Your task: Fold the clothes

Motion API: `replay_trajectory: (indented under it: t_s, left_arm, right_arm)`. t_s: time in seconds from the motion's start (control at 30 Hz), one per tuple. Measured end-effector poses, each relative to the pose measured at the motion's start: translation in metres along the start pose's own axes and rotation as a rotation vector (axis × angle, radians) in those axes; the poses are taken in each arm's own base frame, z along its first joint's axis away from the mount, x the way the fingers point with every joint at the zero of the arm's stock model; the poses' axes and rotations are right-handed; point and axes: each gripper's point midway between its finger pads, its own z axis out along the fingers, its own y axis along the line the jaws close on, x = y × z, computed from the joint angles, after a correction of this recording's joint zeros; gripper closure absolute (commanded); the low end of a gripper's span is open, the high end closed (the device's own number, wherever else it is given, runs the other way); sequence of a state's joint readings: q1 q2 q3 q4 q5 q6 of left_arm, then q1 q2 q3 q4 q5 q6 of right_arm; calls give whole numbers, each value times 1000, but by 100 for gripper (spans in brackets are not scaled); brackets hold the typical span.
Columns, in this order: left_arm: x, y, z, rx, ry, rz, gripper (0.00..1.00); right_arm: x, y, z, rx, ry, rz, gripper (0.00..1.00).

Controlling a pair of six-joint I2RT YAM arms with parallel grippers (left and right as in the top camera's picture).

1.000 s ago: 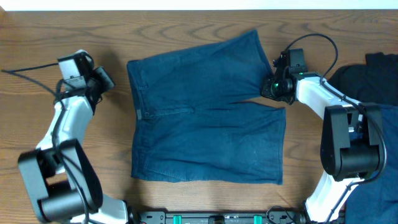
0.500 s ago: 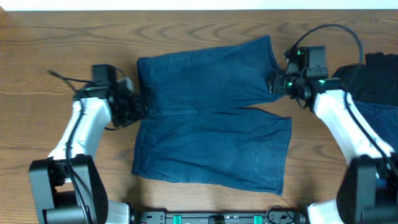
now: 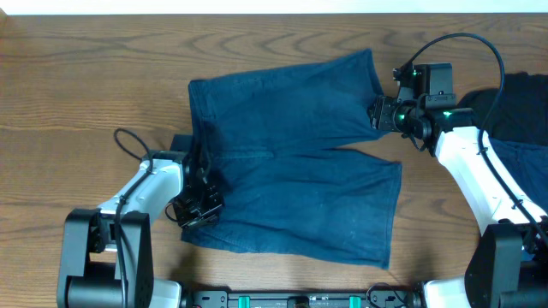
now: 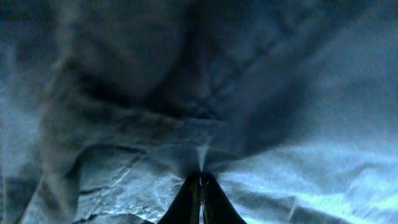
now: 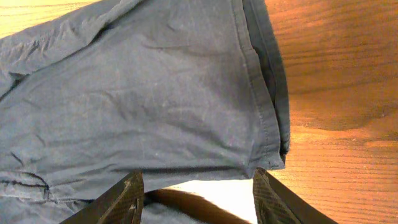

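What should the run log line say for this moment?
left gripper: shut on denim shorts waistband | right gripper: open at far leg hem | fold: not started

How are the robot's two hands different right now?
The left gripper is shut, pinching the shorts near the waistband; the right gripper is open, holding nothing. The left gripper sits on the cloth; the right gripper is at a leg's hem edge. Both are at the shorts, on opposite sides.

Shorts [image 3: 291, 162] lie on the table [image 3: 86, 77], garment [image 3: 524, 107] seemingly right.
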State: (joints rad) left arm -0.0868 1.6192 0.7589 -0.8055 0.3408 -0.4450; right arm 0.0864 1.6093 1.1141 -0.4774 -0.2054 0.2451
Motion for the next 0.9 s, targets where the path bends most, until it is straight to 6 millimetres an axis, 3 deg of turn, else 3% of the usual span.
replay_trajectory:
  t_s: [0.1, 0.4, 0.47, 0.53, 0.67, 0.8, 0.9]
  left_arm:
    - [-4, 14, -4, -1, 4, -98, 94]
    - [-27, 84, -22, 45, -20, -432, 94]
    - [-32, 92, -26, 57, -34, -453, 94]
    - [-39, 97, -32, 60, -60, -446, 94]
    - [-61, 89, -51, 102, -127, -356, 94]
    - [-75, 65, -72, 149, -206, -194, 93]
    - [-82, 43, -84, 164, -280, -52, 90]
  right_arm:
    - [-1, 0, 0, -1, -3, 0, 44]
    - [-16, 4, 1, -16, -64, 1, 42]
    - [-21, 4, 5, -22, -83, 3, 44]
    - [-22, 3, 15, -24, -84, 10, 53]
    - [-2, -6, 56, -8, -3, 48, 66]
    - [39, -10, 96, 3, 138, 76, 74]
    - [50, -8, 101, 6, 182, 81, 91]
